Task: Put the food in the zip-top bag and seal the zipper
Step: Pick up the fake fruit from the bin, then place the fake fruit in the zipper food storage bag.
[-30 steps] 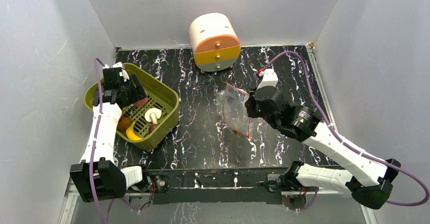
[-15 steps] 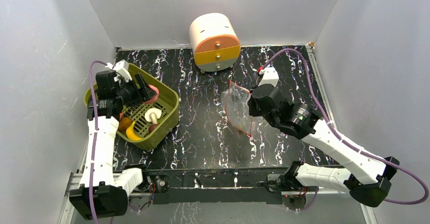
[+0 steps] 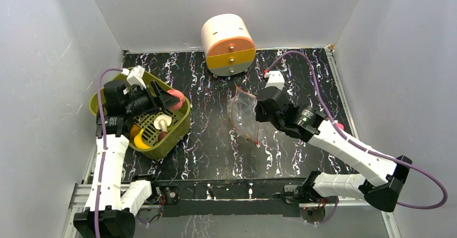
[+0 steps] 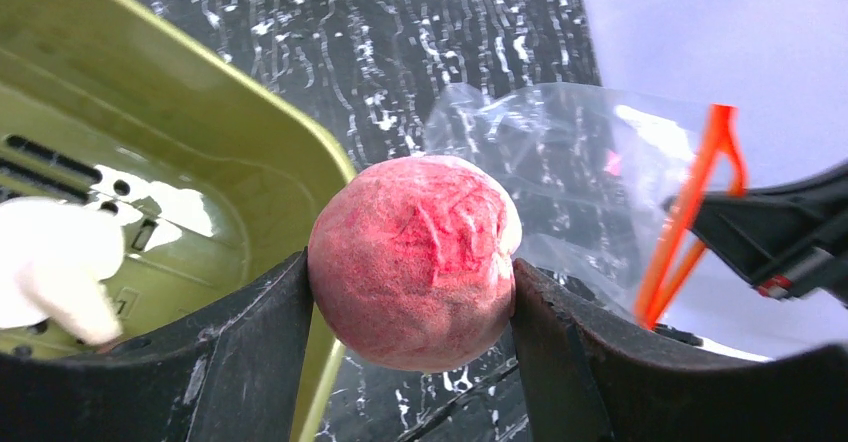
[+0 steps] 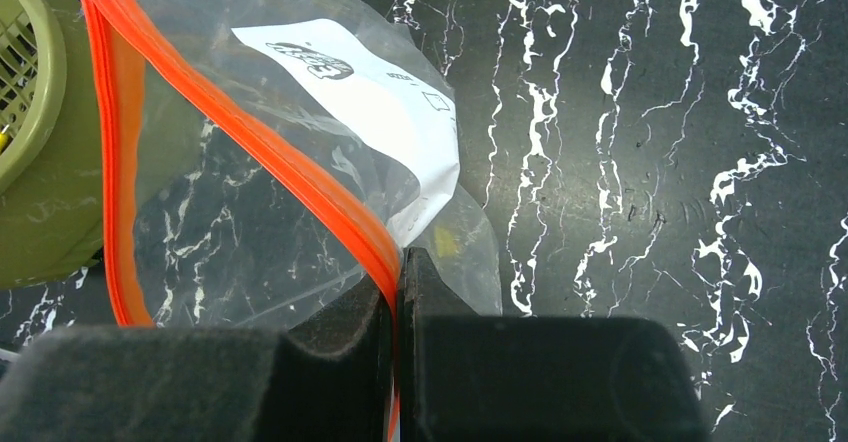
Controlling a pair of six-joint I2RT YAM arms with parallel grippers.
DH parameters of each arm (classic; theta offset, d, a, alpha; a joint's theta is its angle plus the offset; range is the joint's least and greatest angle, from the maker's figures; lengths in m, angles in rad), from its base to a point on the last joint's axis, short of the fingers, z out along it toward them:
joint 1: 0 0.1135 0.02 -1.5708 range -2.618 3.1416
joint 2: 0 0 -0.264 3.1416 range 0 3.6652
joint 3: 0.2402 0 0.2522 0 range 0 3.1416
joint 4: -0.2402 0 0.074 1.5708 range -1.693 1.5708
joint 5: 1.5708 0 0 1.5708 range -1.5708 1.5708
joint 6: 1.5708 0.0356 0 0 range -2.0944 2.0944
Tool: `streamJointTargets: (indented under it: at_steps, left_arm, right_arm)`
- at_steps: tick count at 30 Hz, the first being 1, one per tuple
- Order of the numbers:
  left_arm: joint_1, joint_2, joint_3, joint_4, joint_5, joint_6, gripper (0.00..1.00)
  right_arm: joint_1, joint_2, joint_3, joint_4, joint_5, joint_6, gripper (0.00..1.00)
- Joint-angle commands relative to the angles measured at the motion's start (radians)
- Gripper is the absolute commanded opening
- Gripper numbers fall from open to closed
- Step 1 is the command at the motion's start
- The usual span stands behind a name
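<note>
While left claw (image 4: pixel 410 277) clamps a pink fruit (image 4: pixel 412 252) over the basket (image 4: pixel 215 102) rim, right claw (image 5: pixel 398 277) pinches the bag's (image 5: pixel 240 232) zipper strip (image 5: pixel 300 177); next, carry fruit right into bag mouth.

Basket (image 3: pixel 181 125) left on table (image 3: pixel 215 141). Drawer unit (image 3: pixel 228 44) back centre. Bag (image 3: pixel 241 114) right of basket, in right gripper (image 3: pixel 259 112). Fruit (image 3: pixel 175 97) in left gripper (image 4: pixel 412 297), over basket's right rim. Mushroom (image 3: pixel 161 122), banana (image 3: pixel 141 141) in basket.

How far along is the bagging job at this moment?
Done: nothing; the zip-top bag looks empty. In hand: left gripper holds a pink-red fruit, right gripper pinches the zipper. Left: drop it in, move the other food from the basket, seal.
</note>
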Motion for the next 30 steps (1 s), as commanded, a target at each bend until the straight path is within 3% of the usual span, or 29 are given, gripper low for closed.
streamJointTargets:
  at_steps: [1,7,14,21,30]
  left_arm:
    - [-0.007,-0.064,-0.004,0.102,0.130,-0.086,0.35]
    - [-0.037,-0.142,-0.072,0.287,0.187,-0.297,0.32]
    - [-0.100,-0.164,-0.107,0.321,0.150,-0.339,0.33]
    - [-0.277,-0.117,-0.140,0.397,0.074,-0.369,0.33]
    - [-0.386,-0.085,-0.157,0.577,0.069,-0.473,0.33]
  right_arm:
    - [-0.003,0.013,0.044,0.071,0.008,0.026,0.00]
    - [-0.003,0.023,0.019,0.126,-0.007,0.053,0.00]
    - [-0.003,0.083,0.050,0.170,-0.076,0.062,0.00]
    - [-0.004,0.121,0.041,0.219,-0.103,0.093,0.00]
    - [-0.003,0.141,0.038,0.259,-0.153,0.118,0.00]
